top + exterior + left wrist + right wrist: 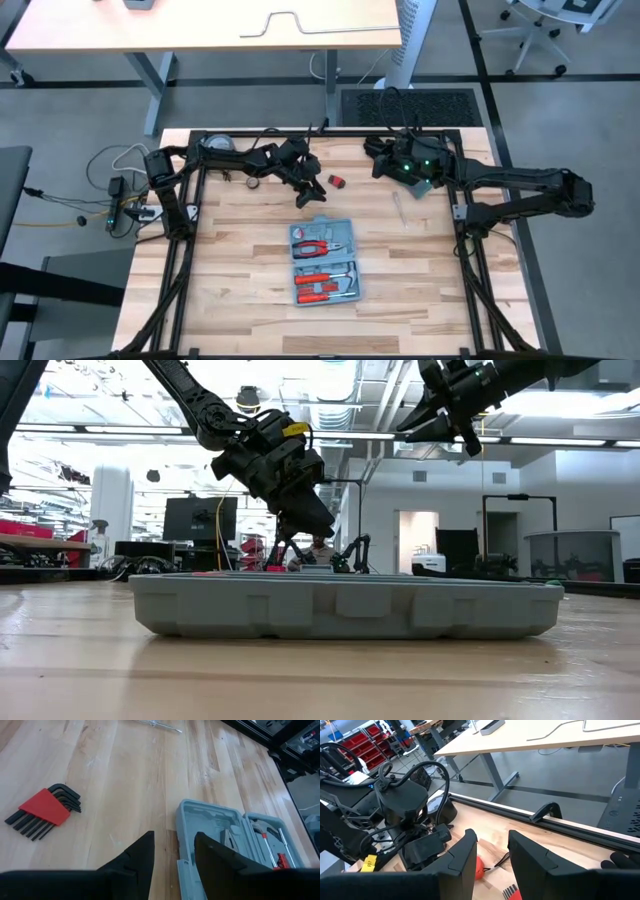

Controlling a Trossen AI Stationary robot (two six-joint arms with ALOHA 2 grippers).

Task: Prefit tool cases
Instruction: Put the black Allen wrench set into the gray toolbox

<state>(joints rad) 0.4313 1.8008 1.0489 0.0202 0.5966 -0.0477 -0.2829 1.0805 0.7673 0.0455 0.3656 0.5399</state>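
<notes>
Pale wooden table (240,300) carries the open light-blue plastic tool case (325,261); left claw (172,851), spread and empty, hovers nearby, apparently ready to fit tools; right claw (492,847), spread, waits apart.

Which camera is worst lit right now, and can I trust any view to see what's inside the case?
Low view: bright ceiling lights behind leave the left end effector and right end effector as dark silhouettes, and the tool case shows only its side wall. High view: even light, the open case with red-handled tools inside. Left wrist view: soft light, near end effector fingers blurred.
</notes>
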